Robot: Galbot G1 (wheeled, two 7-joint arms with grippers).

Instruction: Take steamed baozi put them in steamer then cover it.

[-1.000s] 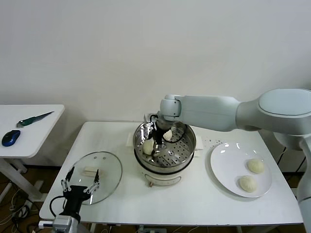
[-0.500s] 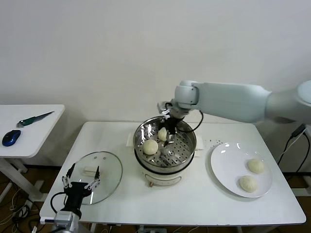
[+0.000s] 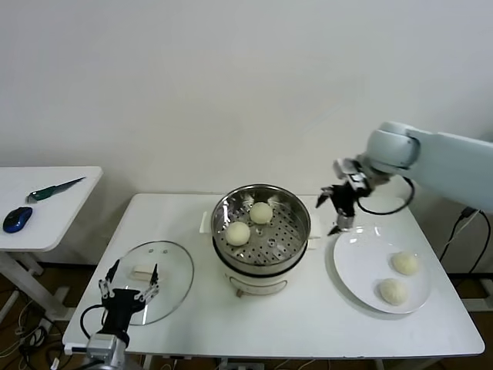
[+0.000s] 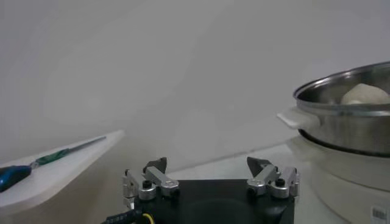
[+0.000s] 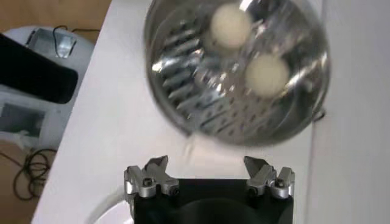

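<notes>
Two buns (image 3: 249,223) sit in the steamer (image 3: 296,231); two more (image 3: 399,277) wait on the plate (image 3: 356,264) to its right. The right gripper (image 3: 340,209), released and empty, hangs between them, likely heading for the plate. The lid (image 3: 170,271) lies near left beside the idle, spread left gripper (image 3: 128,295).

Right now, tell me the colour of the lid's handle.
White, on the clear glass lid; the head view shows it best.

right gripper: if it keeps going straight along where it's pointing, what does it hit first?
Probably the table or the near rim of the white plate. The right gripper, open and empty, points down between the steamer and the plate; depth is unclear, so which comes first can't be settled.
</notes>
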